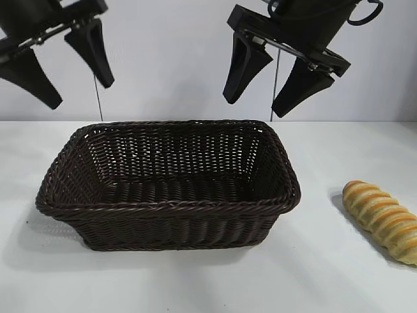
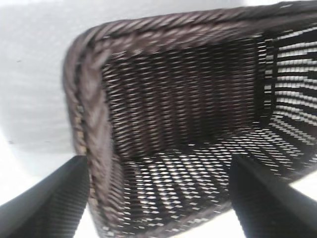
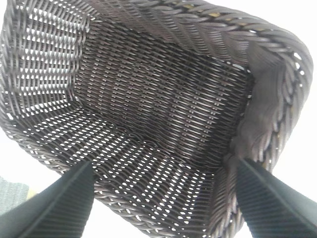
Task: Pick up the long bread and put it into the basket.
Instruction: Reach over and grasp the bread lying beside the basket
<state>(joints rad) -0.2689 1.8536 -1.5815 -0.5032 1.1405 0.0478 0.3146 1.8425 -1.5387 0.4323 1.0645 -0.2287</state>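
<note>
Exterior view: left gripper [image 1: 55,65] and right gripper [image 1: 280,75] spread wide, grasping nothing, high above basket [image 1: 169,205]. Long bread [image 1: 384,218] on table [image 1: 339,274], below and outward of right gripper, beside basket.

Left gripper [image 1: 55,65] and right gripper [image 1: 260,88], both raised above the basket [image 1: 163,203], jaws spread, empty.

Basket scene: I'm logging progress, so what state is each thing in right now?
basket: upright on the table, empty.
long bread: lying on the table right of the basket, untouched.
left claw: open, empty, above the basket's left end.
right claw: open, empty, above the basket's right end.
</note>
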